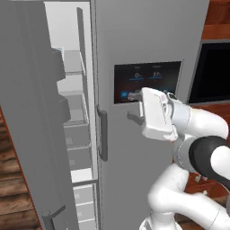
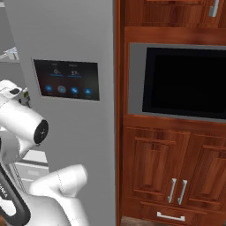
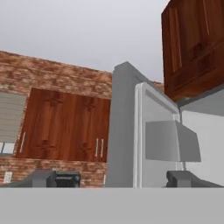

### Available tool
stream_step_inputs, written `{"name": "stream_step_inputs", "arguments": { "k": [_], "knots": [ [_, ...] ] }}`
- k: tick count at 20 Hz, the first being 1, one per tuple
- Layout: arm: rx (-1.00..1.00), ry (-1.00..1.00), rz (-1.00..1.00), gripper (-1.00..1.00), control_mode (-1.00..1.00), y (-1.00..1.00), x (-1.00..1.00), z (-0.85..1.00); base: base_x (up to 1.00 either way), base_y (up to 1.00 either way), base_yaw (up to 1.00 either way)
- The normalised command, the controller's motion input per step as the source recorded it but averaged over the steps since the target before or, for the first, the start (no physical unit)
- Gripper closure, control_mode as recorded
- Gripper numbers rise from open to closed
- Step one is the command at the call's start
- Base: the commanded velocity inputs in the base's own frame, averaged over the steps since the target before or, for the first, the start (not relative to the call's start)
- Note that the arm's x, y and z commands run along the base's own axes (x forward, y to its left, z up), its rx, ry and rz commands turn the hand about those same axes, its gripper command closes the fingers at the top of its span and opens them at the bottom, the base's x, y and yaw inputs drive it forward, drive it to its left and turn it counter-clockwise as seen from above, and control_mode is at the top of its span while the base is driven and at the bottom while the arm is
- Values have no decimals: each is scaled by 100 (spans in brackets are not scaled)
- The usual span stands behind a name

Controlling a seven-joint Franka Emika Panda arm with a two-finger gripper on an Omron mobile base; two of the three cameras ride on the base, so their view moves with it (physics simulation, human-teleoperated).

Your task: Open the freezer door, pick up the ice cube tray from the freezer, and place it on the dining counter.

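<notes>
Gripper (image 1: pixel 133 108) right of freezer door (image 1: pixel 31 117).

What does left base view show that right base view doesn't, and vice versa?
Left base view alone: the freezer door swung open, bins on its inner face, the freezer interior with light grey shelves, and the bar handle of the closed touchscreen door.

Right base view alone: the lower wooden cabinets with grey handles, and most of the black built-in oven window.

Both: the touchscreen panel on the grey fridge door, the white arm, the red-brown cabinetry.
</notes>
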Motion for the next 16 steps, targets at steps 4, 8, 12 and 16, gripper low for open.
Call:
{"name": "stream_step_inputs", "arguments": {
  "k": [4,8,12,16],
  "knots": [
    [-1,10,4,-100,-100,57,75,-33,0,0,0],
    [-5,7,0,-100,-100,71,41,-12,0,0,0],
    [-8,7,0,-100,-100,67,29,0,0,0,0],
    [-10,9,0,-100,-100,49,8,0,0,0,0]
  ]
}}
